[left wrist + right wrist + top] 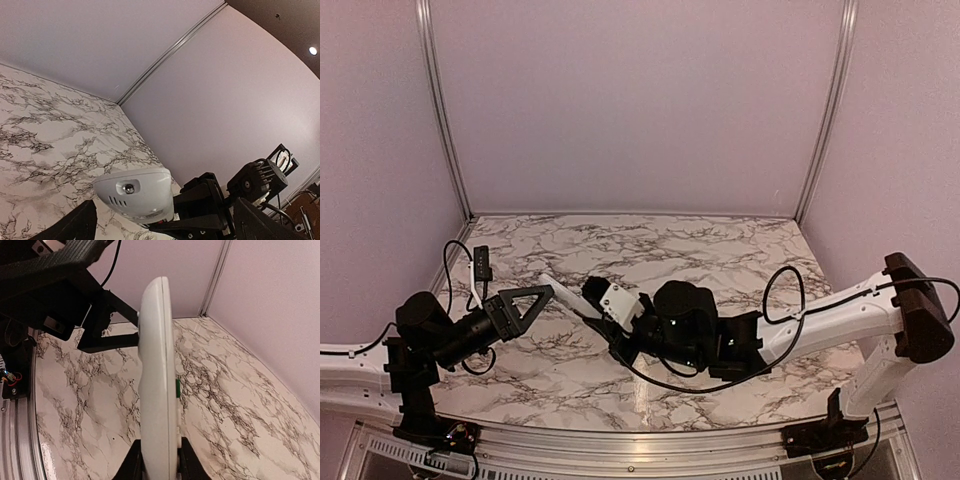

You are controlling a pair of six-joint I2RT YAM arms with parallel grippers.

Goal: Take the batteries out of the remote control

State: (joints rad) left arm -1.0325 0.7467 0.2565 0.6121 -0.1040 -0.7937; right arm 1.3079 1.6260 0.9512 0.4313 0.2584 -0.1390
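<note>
Slip risk is sitting right at the right gripper [160,465]: its jaws are pinching narrow on the flat faces of the remote [157,370], near one end only, so the long white body is sticking out unsupported, up off the table [720,250]. Any push or pry on the far end is prob. going to lever it round in the grip or pop it loose. The left gripper [545,293] is standing wide open w/ the remote's free end between its fingers, apparently touching nothing, so it's giving no backup. Can't tell from any view if the battery cover is on or off. Any cells dropping out at this height could be rolling away across the marble.
</note>
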